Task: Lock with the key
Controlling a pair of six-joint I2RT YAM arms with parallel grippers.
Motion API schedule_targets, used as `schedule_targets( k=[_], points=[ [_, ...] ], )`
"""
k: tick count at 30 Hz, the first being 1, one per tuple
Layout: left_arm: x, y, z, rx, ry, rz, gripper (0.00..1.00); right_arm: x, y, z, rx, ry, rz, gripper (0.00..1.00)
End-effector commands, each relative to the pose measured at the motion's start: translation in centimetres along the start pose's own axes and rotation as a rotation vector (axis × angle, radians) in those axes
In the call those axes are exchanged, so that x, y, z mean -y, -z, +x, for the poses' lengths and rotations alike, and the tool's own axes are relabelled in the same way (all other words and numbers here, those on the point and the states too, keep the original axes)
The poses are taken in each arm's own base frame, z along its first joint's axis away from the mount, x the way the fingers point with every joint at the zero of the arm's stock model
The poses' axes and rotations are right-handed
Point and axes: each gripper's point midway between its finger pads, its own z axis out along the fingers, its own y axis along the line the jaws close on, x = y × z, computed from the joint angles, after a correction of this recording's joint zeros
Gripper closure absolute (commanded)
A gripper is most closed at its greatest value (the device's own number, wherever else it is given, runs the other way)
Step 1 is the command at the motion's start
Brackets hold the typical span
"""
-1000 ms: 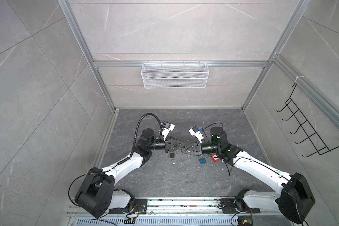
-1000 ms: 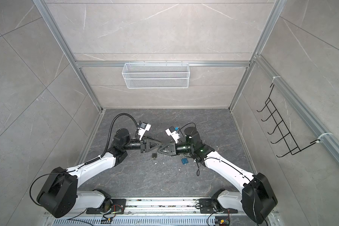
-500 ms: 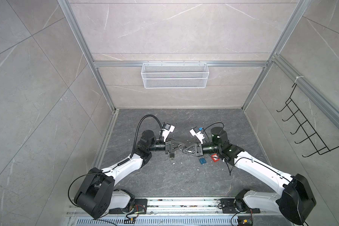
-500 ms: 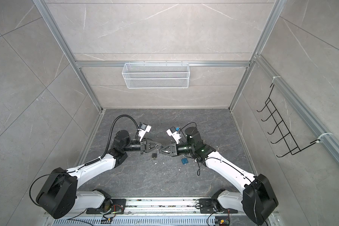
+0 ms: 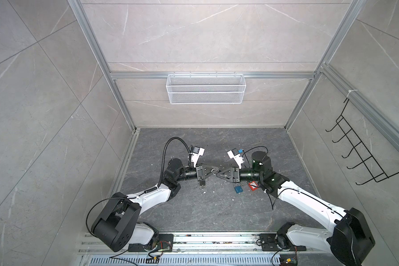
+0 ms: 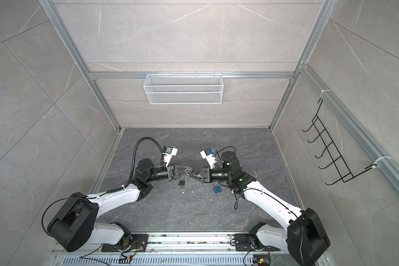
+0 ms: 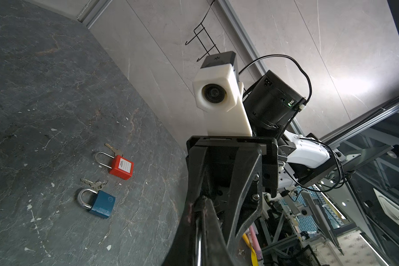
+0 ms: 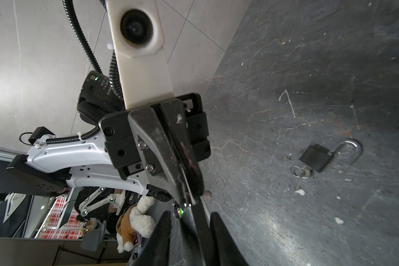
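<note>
Your two hands meet tip to tip at the centre of both top views, above the dark worktop (image 5: 194, 207).

Your left hand (image 5: 215, 173) reaches in from the left of the frame with its fingers (image 8: 171, 149) pressed together. A small silver loop (image 5: 213, 170) shows on it near the tip. I cannot tell whether the hand is pinching it.

Your right hand (image 5: 219, 175) reaches in from the right with its fingers (image 8: 161, 235) spread. In the right wrist view a thin dark strip (image 8: 195, 228) with a bright edge sits in the gap between them. I cannot tell what that strip is.

The black padlock (image 5: 202, 183) lies flat on the worktop just below your left hand, a little left of centre in both top views. Its shackle is swung open, and a key on a ring (image 8: 303, 171) sits at its base.

The blue padlock (image 5: 238, 188) lies right of centre, just below your right hand. The red padlock (image 5: 252, 186) is just to its right, partly under your right arm. Loose keys lie beside both: one bunch (image 7: 93, 183) by the blue padlock's shackle and a single key (image 7: 114, 149) by the red one's.
</note>
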Motion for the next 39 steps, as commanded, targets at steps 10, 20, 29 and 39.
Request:
schedule_targets(
  k=[10,20,29,39],
  points=[
    [-0.3,0.0,-2.0,0.094,0.016,0.003,1.0,-2.3,2.2,-1.8,0.105,0.078,-0.041,0.71],
    [-0.3,0.0,-2.3,0.098,0.02,-0.002,1.0,-2.8,1.7,-2.2,0.109,0.055,-0.12,0.89],
    [-0.1,0.0,-2.1,0.069,0.006,-0.023,0.68,-2.5,1.6,-2.0,0.102,0.049,-0.123,1.0],
    [0.8,0.7,-1.5,0.042,-0.026,-0.042,0.64,-1.5,1.8,-1.9,0.087,0.043,-0.087,1.0]
  ],
)
